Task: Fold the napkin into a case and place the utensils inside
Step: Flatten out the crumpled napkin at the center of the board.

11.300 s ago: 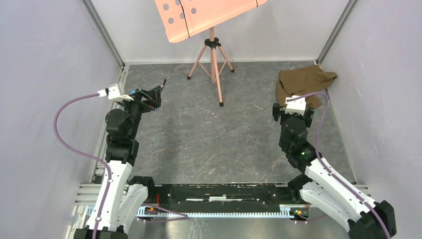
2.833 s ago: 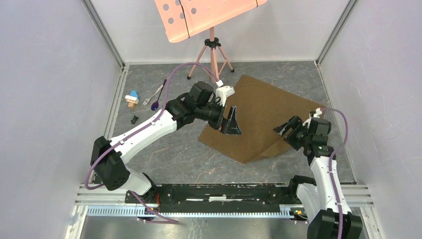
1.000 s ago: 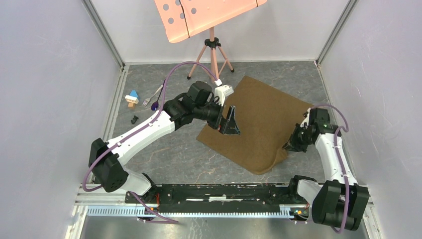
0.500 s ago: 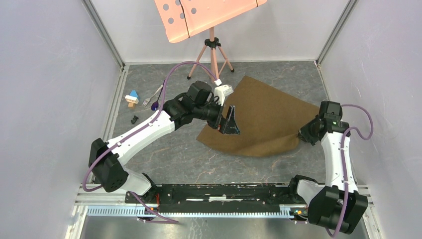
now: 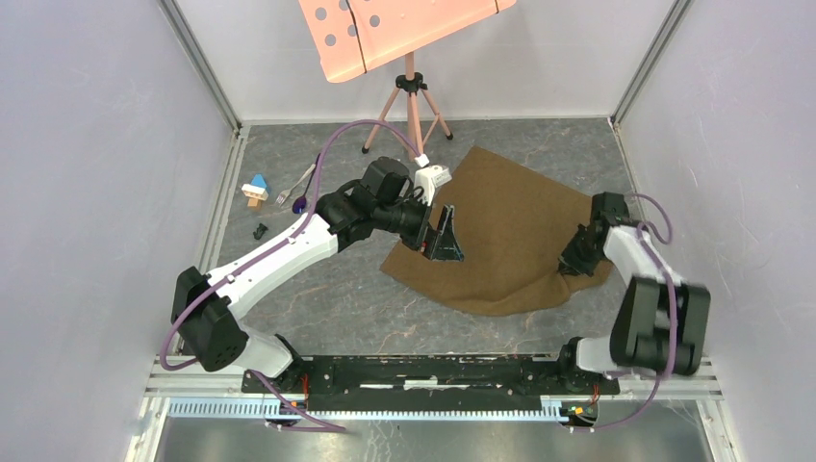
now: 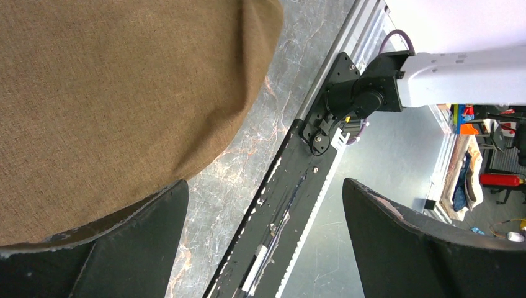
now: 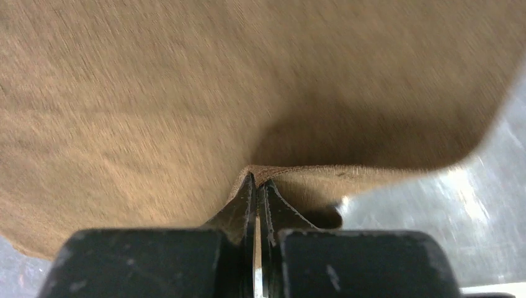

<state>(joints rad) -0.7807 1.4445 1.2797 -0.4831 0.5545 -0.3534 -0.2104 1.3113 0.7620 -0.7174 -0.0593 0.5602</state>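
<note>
The olive-brown napkin (image 5: pixel 505 226) lies spread at centre right, its near edge rounded and doubled over; no case shape shows. My right gripper (image 5: pixel 574 260) is shut on the napkin's near-right edge, and the right wrist view shows the cloth (image 7: pixel 186 81) pinched between the closed tips (image 7: pixel 257 181). My left gripper (image 5: pixel 446 237) hovers open over the napkin's left edge, with nothing between its fingers (image 6: pixel 124 248) in the left wrist view, where the cloth (image 6: pixel 111 93) fills the upper left. The utensils lie at far left: a silver fork (image 5: pixel 297 183) and a purple-bowled spoon (image 5: pixel 300 203).
A blue, white and tan toy block (image 5: pixel 255 189) and a tiny black piece (image 5: pixel 260 231) sit near the left wall. A pink music stand (image 5: pixel 404 29) on a tripod (image 5: pixel 413 125) stands at the back centre. Grey walls close in both sides.
My right gripper has drawn the napkin's near corner back and to the right, so the pointed near corner is now a rounded, doubled edge. The left arm has reached out over the napkin.
</note>
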